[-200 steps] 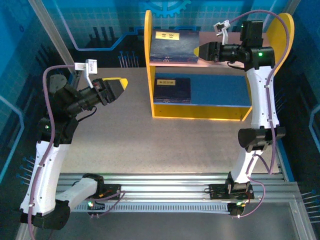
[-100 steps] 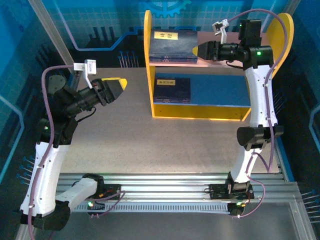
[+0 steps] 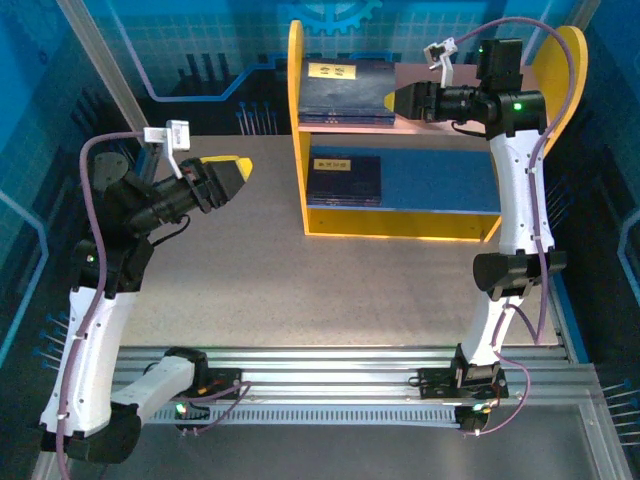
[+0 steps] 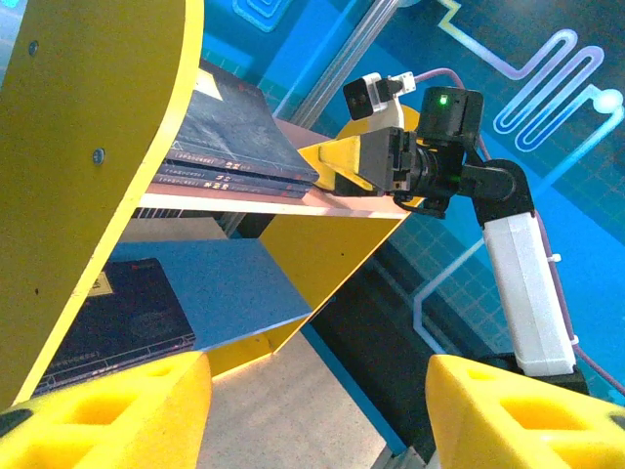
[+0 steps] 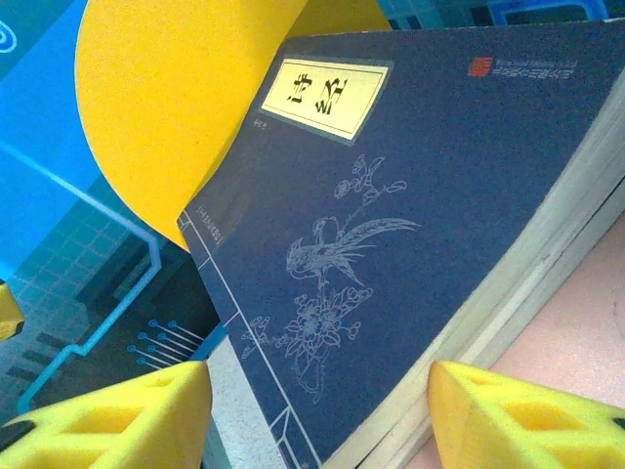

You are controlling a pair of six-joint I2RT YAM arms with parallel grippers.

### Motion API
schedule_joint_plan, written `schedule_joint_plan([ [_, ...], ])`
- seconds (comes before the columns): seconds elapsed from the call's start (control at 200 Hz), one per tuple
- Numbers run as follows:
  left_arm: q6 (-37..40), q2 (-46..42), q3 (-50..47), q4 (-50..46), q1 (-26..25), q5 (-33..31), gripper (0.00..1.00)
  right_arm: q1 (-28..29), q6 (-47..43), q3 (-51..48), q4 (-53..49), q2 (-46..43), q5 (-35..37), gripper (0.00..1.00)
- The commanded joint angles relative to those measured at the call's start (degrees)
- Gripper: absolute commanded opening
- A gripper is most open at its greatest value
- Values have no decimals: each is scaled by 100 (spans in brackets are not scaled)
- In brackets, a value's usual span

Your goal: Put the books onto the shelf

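From above, my left claw (image 3: 235, 178) hangs over the table (image 3: 300, 290), released and holding nothing, well left of the shelf (image 3: 296, 130). My right claw (image 3: 395, 100) is at the top board (image 3: 420, 128), its tip just beside the stacked books (image 3: 345, 88); a single book (image 3: 345, 178) lies on the blue lower board (image 3: 440, 185). Through my left wrist, my left fingers (image 4: 107, 410) stand apart with nothing between them. Through my right wrist, my right fingers (image 5: 107, 415) are spread, unclenched, with the stack's cover just ahead
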Motion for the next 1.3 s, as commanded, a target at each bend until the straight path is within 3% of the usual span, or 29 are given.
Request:
schedule_joint_plan([
  [0.0, 173, -77, 39, -197, 76, -96, 62, -35, 76, 82, -133, -121, 200, 63],
  [0.395, 874, -75, 292, -1104, 76, -1066, 76, -443, -113, -1129, 108, -1636, 1311, 71],
  [0.625, 1175, -35, 435, -1568, 76, -1530, 85, -456, -305, -3485, 676, -3446, 1989, 86],
  [0.751, 1263, 14, 494, -1701, 82, -1614, 88, -460, -484, -4561, 742, -4227, 1926, 100],
  [0.806, 1307, 58, 561, -1780, 85, -1624, 89, -449, -704, -4860, 619, -4442, 1705, 100],
  [1.016, 1364, 161, 701, -2063, 84, -1857, 99, -460, -457, -5966, 906, -5364, 2187, 100],
  [1.296, 1432, 185, 540, -2899, 85, -2510, 99, -451, -28, -6978, 1204, -5996, 3482, 100],
])
